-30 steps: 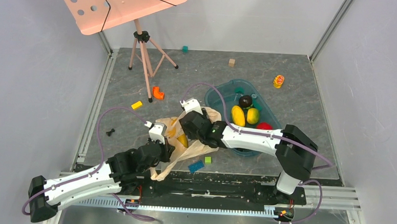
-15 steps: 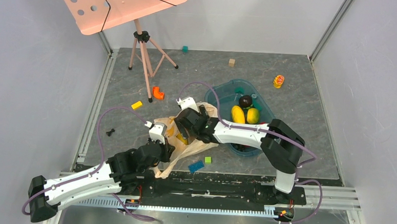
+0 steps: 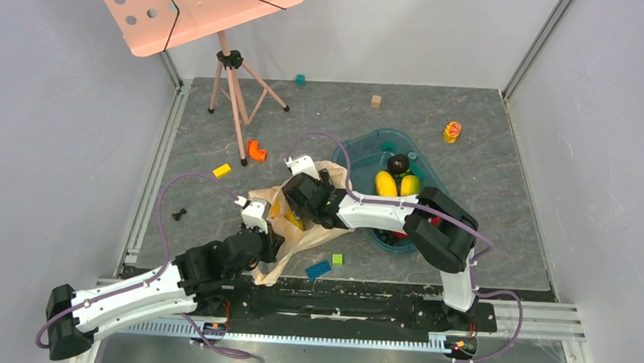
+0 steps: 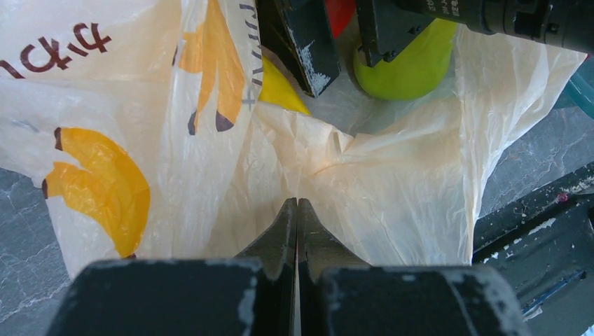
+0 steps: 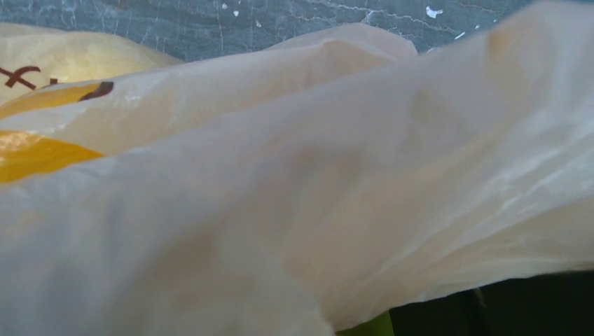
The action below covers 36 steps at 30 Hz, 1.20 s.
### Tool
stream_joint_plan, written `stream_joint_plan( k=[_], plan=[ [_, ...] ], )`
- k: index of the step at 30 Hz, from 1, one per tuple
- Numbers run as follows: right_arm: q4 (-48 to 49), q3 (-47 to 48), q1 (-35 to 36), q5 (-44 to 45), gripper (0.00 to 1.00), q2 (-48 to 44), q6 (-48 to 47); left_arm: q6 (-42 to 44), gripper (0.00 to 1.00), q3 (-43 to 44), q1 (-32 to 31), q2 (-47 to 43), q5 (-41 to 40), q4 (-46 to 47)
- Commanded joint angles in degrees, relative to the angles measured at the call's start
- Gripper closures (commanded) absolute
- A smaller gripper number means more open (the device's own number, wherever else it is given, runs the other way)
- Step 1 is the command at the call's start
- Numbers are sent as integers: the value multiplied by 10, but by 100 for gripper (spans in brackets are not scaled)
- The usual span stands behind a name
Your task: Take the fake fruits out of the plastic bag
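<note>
Cream crinkled film: the plastic bag [image 3: 317, 236] lay on the grey desk [image 3: 471, 123], just beside the teal tray [image 3: 369, 142] and near the arms' bases.

Against one second ago: the right arm had folded its elbow in toward the bag. It had also pushed the right tool [image 3: 295, 209] further into the bag's mouth. The bag outline had shifted a little; the left arm and the two yellow fruits [image 3: 385, 187] and dark plum [image 3: 399, 163] in the tray were unchanged.

Pose: the left arm stretched low from the near left corner, with the left tool [image 3: 270, 242] at the bag's near edge. The right arm was bent sharply, its forearm lying across the tray's near-left rim and its wrist tipped into the bag.

The left wrist view gave what the top view did not.
- The left tool was pinched fully together on a fold of the bag, film bunched at the fingers [image 4: 278, 234].
- Beyond, inside the bag, the right tool's jaws stood wide apart, with nothing seen clamped.
- A green pear [image 4: 415, 64] touched the outer side of one finger, and a yellow piece [image 4: 281, 88] lay beside the other.
- A red patch [image 4: 340, 14] showed between them at the frame's top. Whether it touched them could not be told.

The right wrist view was almost wholly bag film, close and blurred. It showed a printed banana [image 5: 35, 154] at left, a green sliver [image 5: 368, 327] at the bottom edge, and desk along the top. Its own fingers were not visible there.
</note>
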Motion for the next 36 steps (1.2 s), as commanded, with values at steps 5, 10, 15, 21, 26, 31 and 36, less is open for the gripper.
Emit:
stream_joint_plan(
  k=[5,10,15,21,26,31,36],
  plan=[
    [54,-25,-6,15,35,-31,-9,17,98,9,4,0,-5,16],
    [47,-54,-1,-16,41,-69,-10,17,98,9,3,0,-3,16],
    [42,-85,14,-57,41,-128,-11,17,98,9,4,2,-4,17],
    [27,-102,35,-143,41,-184,-14,18,98,10,3,3,-3,17],
    [21,-119,50,-201,40,-224,-14,18,98,9,4,3,-4,18],
    [20,-143,67,-239,39,-277,-12,18,98,9,4,4,-2,18],
    [20,-178,82,-265,38,-339,-3,17,98,9,4,4,-2,18]
  ],
)
